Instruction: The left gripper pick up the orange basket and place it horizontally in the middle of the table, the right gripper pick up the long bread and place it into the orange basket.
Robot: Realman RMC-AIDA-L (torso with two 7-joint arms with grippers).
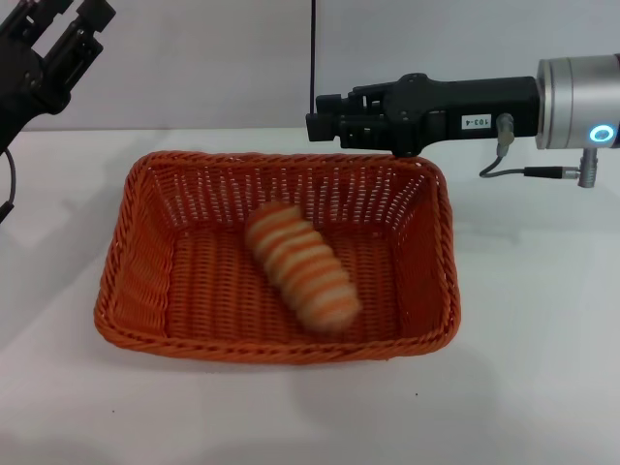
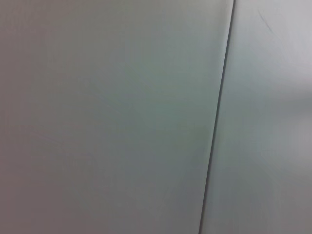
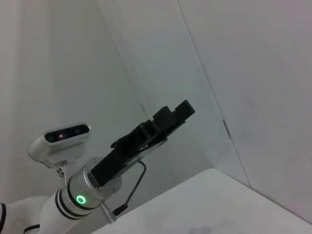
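Right gripper (image 1: 315,116), labelled "103-4", empty above orange basket (image 1: 426,291) holding long bread (image 1: 301,267).

1. Head cam sits up high and looks forward and down at the table (image 1: 542,387), close enough that the orange basket (image 1: 145,320) fills the middle of the shot, with pale wall behind.
2. Left wrist cam is pointed off the table entirely: just blank grey wall with one thin dark seam (image 2: 217,122) running through it. No telling how near it is.
3. Right wrist cam looks across and upward from fairly low, catching a corner of the table (image 3: 209,204), the walls, the left tool (image 3: 170,117) raised in the air, and the robot's left wrist camera (image 3: 61,144).
4. Overlap: head and right wrist views both show the left tool (image 1: 58,48) and the table. The left wrist view shares only wall.
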